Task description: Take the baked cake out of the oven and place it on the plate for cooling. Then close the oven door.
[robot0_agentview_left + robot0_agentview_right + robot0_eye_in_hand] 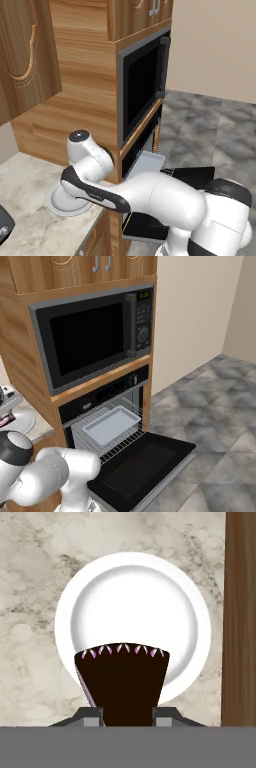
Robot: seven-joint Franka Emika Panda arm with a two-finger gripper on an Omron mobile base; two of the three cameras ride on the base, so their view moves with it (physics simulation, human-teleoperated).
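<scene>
The cake [122, 682] is out of the oven and is being carried: in the hand view the dark brown wedge with its thin pink line stands up between the jaws [122, 716], which are pinched onto its narrow end. Straight beyond it lies the round white plate [90, 592] on the marbled table [30, 572], so the slice hangs directly over the dish and does not look set down yet. A dark wooden edge runs down the right side of that view.

From the left base view the white arm [150, 192] reaches round to the left, its wrist over the plate [57, 204] at the corner of the table, just beside the wooden cabinet [80, 95]. The hand itself is hidden behind the arm there.

So the step in hand is, I'd say, the placing. The next move calls for lowering the slice onto the middle of the plate and letting the jaws part only once it rests there; being a narrow wedge held on end, it could tip over as it is freed.

After that comes the second half. The oven [107, 401] stands wide open, its black door [142, 466] dropped flat with the silver bar along the front edge, and a flat grey tray [111, 425] sits on the wire rack. The arm will have to swing back and lift that door up.

The microwave [92, 338] above shows a small green display, too small to read. I see no brand or label.
</scene>
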